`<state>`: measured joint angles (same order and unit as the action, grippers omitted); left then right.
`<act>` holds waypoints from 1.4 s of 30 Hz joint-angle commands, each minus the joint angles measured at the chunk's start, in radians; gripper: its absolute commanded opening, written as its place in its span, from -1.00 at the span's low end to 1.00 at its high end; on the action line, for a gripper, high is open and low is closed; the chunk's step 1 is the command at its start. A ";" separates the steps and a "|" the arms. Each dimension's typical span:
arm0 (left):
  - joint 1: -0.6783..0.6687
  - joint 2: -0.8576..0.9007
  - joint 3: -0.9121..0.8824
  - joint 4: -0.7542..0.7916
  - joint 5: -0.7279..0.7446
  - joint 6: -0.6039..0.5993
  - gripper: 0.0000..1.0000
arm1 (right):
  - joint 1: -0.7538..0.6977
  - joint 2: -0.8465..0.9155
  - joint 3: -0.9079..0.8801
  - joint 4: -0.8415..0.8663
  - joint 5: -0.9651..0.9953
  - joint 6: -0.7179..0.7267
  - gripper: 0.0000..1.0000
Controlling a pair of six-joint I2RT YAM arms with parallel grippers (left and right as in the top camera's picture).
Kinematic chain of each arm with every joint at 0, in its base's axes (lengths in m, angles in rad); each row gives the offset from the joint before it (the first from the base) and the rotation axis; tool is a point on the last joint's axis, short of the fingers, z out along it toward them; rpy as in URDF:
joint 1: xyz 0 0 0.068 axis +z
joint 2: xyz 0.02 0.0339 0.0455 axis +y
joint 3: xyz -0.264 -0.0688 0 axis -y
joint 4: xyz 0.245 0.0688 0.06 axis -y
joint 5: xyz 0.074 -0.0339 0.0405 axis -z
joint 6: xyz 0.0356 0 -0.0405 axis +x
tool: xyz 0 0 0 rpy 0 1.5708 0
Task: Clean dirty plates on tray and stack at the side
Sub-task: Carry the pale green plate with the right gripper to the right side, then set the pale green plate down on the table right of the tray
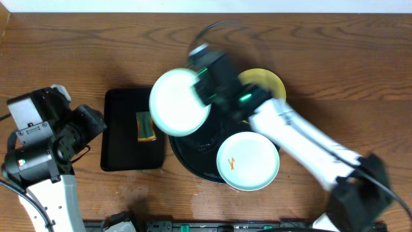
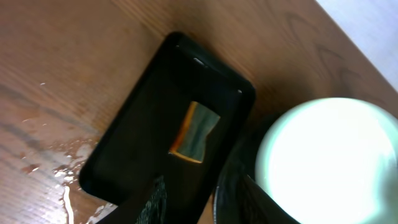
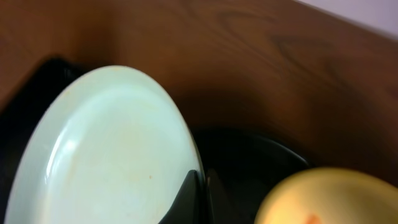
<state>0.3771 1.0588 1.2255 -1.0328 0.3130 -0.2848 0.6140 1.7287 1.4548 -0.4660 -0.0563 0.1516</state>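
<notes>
My right gripper is shut on the rim of a pale mint plate, holding it lifted and tilted over the left edge of the round black tray. In the right wrist view the fingers pinch that plate at its edge. A second mint plate with an orange smear lies on the tray's front right. A yellow plate lies at the tray's far right, partly hidden by the arm. My left gripper stands open and empty at the left, over the rectangular tray.
The small rectangular black tray holds a yellow-green sponge, left of the round tray. Water drops wet the wood beside it. The right arm crosses the table diagonally from the front right.
</notes>
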 commanded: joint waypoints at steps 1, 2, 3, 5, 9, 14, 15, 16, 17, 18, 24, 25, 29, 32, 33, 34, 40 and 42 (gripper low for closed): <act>0.003 0.000 0.018 0.021 0.081 0.026 -0.23 | -0.180 -0.042 0.011 -0.079 -0.380 0.125 -0.98; 0.002 0.000 0.018 0.025 0.089 0.027 -0.23 | -0.231 -0.042 0.011 -0.108 -0.417 0.125 -0.98; -0.002 0.000 0.018 0.029 0.096 0.030 -0.23 | -0.287 -0.042 0.011 -0.140 -0.444 0.125 -0.98; -0.018 0.000 0.018 0.032 0.096 0.042 -0.24 | -0.392 -0.042 0.011 -0.197 -0.454 0.126 -0.98; -0.083 0.000 0.018 0.039 0.095 0.080 -0.24 | -0.599 -0.042 0.011 -0.279 -0.461 0.135 -0.98; -0.184 0.016 0.018 0.055 0.087 0.098 -0.24 | -0.861 -0.042 -0.014 -0.374 -0.372 0.159 -0.98; -0.197 0.022 0.018 0.055 0.080 0.099 -0.24 | -0.901 -0.042 -0.028 -0.380 -0.342 0.170 -0.98; -0.208 0.029 0.018 0.055 0.075 0.102 -0.24 | -0.942 -0.042 -0.045 -0.379 -0.317 0.176 -0.98; -0.217 0.037 0.018 0.055 0.067 0.101 -0.24 | -0.972 -0.042 -0.059 -0.378 -0.303 0.185 -0.98; -0.228 0.046 0.018 0.055 0.060 0.102 -0.24 | -1.006 -0.042 -0.078 -0.371 -0.307 0.186 -0.98; -0.251 0.088 0.018 0.056 0.060 0.106 -0.24 | -1.104 -0.042 -0.135 -0.346 -0.412 0.072 -0.98; -0.251 0.094 0.018 0.055 0.061 0.109 -0.24 | -1.104 -0.042 -0.135 -0.352 -0.412 0.049 -0.92; -0.254 0.109 0.018 0.055 0.061 0.109 -0.24 | -1.071 -0.042 -0.138 -0.409 -0.388 -0.011 0.00; -0.273 0.110 0.018 0.055 0.061 0.117 -0.24 | -1.038 -0.041 -0.161 -0.414 -0.297 0.022 0.02; -0.283 0.110 0.018 0.055 0.061 0.129 -0.23 | -1.028 -0.041 -0.175 -0.407 -0.271 0.048 -0.06; -0.296 0.110 0.018 0.055 0.060 0.141 -0.24 | -1.014 -0.041 -0.202 -0.389 -0.254 0.071 -0.16; -0.359 0.110 0.018 0.055 0.040 0.154 -0.22 | -0.975 -0.041 -0.378 -0.140 -0.196 0.172 -0.74; -0.367 0.110 0.018 0.055 0.033 0.154 -0.23 | -0.977 -0.041 -0.441 0.006 -0.195 0.177 -0.89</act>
<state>0.0238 1.1671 1.2255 -0.9794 0.3737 -0.1551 -0.3653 1.6947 1.0775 -0.5640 -0.2970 0.2798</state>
